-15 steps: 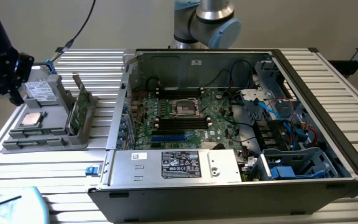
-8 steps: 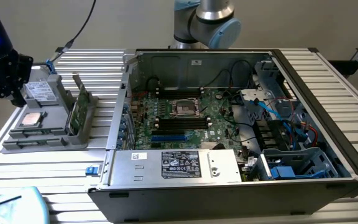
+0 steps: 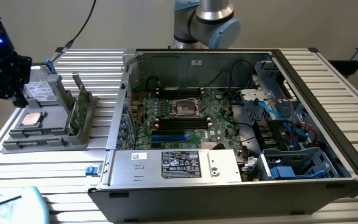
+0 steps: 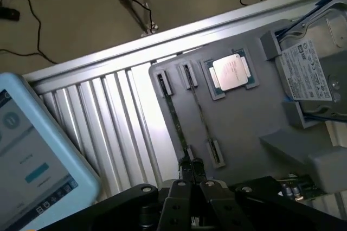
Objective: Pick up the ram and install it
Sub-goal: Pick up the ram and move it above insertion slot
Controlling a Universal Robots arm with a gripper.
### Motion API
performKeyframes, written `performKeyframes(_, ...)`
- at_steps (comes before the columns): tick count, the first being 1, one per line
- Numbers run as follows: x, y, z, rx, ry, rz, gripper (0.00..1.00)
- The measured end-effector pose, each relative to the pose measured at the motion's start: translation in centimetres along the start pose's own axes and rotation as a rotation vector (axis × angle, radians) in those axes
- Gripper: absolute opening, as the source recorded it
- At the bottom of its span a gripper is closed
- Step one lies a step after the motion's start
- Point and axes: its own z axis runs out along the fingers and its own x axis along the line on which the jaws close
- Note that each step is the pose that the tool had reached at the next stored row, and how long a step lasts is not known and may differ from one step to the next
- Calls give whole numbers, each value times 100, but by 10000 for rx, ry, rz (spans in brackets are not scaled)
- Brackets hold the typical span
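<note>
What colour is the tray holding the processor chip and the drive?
It is a plain light grey plastic tray, no pattern; it shows best in the wrist view.

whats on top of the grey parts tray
A processor, a hard drive and two ram sticks standing on edge in slots. The tray surface under the drive is hidden.

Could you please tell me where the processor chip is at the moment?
The processor chip lies flat on the gray tray at the exterior view's left, outside the computer case, beside the hard drive.
</note>
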Motion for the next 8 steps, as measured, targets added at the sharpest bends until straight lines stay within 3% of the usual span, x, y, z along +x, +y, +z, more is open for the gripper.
performKeyframes(4,-2,-2,24,19,-91,-749,11)
performKeyframes(8,-3,-2,44,12,-280,-1491,11)
